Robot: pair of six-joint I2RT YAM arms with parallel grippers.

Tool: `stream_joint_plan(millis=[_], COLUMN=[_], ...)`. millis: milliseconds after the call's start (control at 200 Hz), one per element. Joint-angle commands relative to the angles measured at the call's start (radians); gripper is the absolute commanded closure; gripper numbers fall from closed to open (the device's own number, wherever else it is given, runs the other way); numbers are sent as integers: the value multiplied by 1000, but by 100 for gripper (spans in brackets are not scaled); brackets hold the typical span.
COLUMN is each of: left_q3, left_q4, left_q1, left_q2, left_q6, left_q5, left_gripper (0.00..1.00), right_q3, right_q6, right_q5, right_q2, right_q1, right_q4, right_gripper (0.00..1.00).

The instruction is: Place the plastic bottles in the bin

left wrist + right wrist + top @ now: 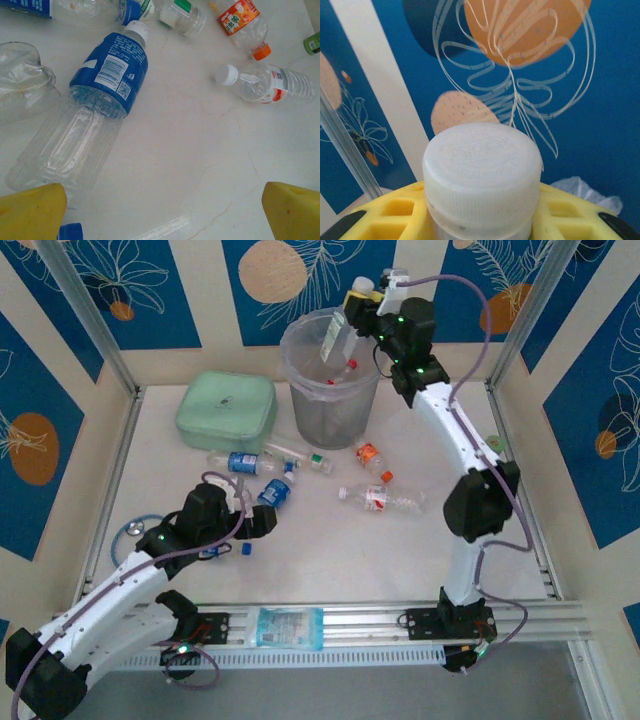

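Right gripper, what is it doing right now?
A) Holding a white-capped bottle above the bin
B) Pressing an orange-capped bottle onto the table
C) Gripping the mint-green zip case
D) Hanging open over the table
A: the right gripper is shut on the white-capped bottle just below its cap, and the top view shows the bottle hanging over the bin.

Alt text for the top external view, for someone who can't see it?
The right gripper holds a clear bottle by its neck above the bin at the far side of the table. The left gripper, open, sits low over loose bottles lying mid-table. A mint-green case lies left of the bin.
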Motion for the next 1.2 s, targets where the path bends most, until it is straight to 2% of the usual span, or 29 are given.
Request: stream_joint_plan(millis=[0,300,465,550,605,695,740,851,981,1191], left_q3=[7,18,20,19,18,24,25,29,32,50], left_q4=[-16,5,-17,-16,-12,-7,-6,-1,-5,-46], left_q1=[-9,-10,-10,-11,-10,-11,-11,-11,-10,-11], left_q2=[5,47,36,40,46,57,63,73,77,64], left_q6=[-9,1,9,9,9,9,9,11,16,27], left_q5=[-22,-14,-32,-35,-31,-30,-31,-34,-36,-52], left_gripper=[0,0,0,0,0,0,0,0,0,0], right_q3=[118,465,504,529,554,569,574,596,635,665], right_q6=[33,18,62,110,131,121,107,84,39,-121], right_q5=[20,34,34,31,35,41,43,51,48,61], right_q2=[93,403,474,503,519,521,518,510,487,386], right_q1=[15,33,43,40,41,47,49,49,53,68], right_q4=[-56,-252,-253,-286,-325,-350,-357,-389,-438,-489], right_gripper=[100,100,100,96,87,58,48,31,21,17])
